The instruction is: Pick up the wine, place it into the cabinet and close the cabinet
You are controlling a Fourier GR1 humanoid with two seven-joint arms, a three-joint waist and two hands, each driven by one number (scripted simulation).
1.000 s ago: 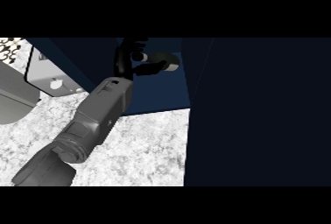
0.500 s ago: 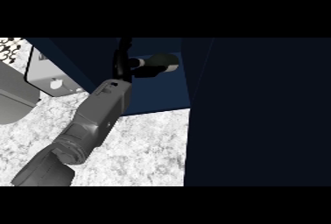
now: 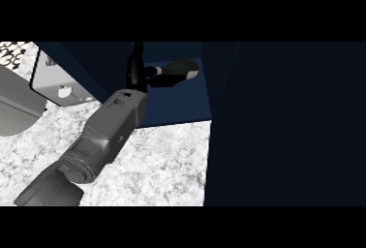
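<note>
My left forearm [image 3: 107,131] comes up from the lower left and reaches into the dark blue cabinet [image 3: 178,104]. Its black hand [image 3: 136,68] is inside the opening, seen edge-on. The wine [image 3: 176,71] is a dark bottle lying roughly sideways in the cabinet, pointing right from the hand, with a pale end toward me. Fingers [image 3: 151,72] lie open by its left part. Most of the hand and the bottle merge with the dark interior. The right hand does not show.
A large dark panel [image 3: 286,126], apparently the open cabinet door, fills the right half. A pale grey box [image 3: 61,82] and a grey slab [image 3: 14,106] stand at the left on the speckled white counter [image 3: 164,164].
The bottle has hardly changed in place or shape. The forearm has barely shifted.
</note>
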